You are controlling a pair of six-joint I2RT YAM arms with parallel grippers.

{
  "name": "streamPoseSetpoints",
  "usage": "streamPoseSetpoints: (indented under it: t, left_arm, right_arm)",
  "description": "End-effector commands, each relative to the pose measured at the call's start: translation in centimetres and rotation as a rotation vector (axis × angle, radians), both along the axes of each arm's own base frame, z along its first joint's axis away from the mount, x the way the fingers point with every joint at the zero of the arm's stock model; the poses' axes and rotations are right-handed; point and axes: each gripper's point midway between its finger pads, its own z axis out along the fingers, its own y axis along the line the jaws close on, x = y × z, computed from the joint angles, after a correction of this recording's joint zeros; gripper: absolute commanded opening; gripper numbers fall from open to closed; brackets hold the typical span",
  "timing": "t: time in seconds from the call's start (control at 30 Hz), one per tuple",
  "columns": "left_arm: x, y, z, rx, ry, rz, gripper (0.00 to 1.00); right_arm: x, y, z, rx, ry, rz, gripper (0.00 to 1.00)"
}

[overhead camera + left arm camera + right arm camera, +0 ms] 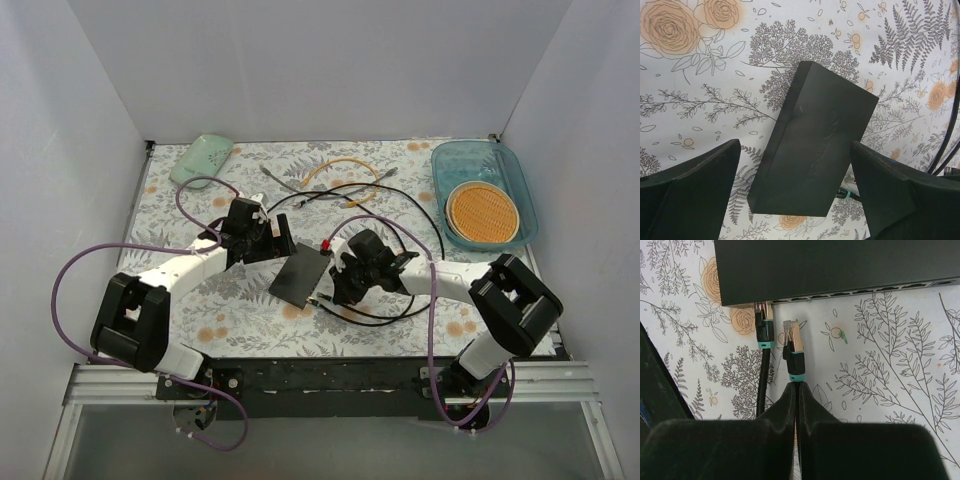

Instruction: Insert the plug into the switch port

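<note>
My right tool [796,386] is pinched shut on the plug [793,342] by its tail. The nose is aimed at the switch [840,265] port row, just short of it and beside a seated plug [762,322]. My left tool [794,145] gapes near the switch.

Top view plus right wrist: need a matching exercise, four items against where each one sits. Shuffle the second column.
Items:
1. switch
2. tray
3. mint object
4. plug

Places:
A. far left corner
B. held in the right gripper, just short of the switch
C. middle of the table
D. far right, holding an orange disc

Pairs: 1-C, 2-D, 3-A, 4-B
</note>
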Motion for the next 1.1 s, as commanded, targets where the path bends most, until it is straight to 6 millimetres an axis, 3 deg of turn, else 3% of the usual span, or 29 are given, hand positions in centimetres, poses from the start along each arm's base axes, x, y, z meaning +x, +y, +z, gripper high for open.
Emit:
streamPoseSetpoints:
  t: [0.0, 0.43, 0.73, 1.07]
  left_arm:
    - [0.0, -0.7, 0.1, -0.043, -0.024, -0.042, 0.88]
    - [-0.8, -1.1, -0.6, -0.072, -0.019, -0.072, 0.82]
    - [-1.3, -1.2, -1.6, -0.080, 0.004, -0.083, 0.77]
    - [-1.6, -1.5, -2.1, -0.092, 0.016, -0.097, 0.75]
  right_arm:
    - [1.0, 1.4, 1.0, 0.029, 0.009, 0.002, 0.01]
    - [0.5, 1.5, -0.3, 0.040, 0.121, -0.026, 0.01]
    - [1.2, 1.8, 0.1, 0.130, 0.143, -0.056, 0.01]
    - [0.6, 2.1, -0.4, 0.164, 0.199, -0.051, 0.01]
